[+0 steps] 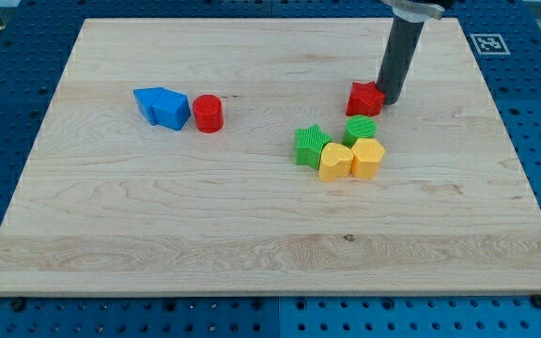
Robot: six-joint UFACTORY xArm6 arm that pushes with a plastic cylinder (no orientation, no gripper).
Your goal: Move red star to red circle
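My tip [387, 100] touches red plastic star block [365, 98] at upper right of wooden surface [252, 235], no jaws on end effector; red cylinder block [208, 114] well apart at left, so push barely begun.

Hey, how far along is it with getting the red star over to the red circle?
Early stage. Done: my tip sits at the red star, on the star's right side in the view. In hand: the push toward the view's left looks set up. Left: nearly all the travel, since the red circle sits far off to the view's left beside the blue blocks, well apart from the star.
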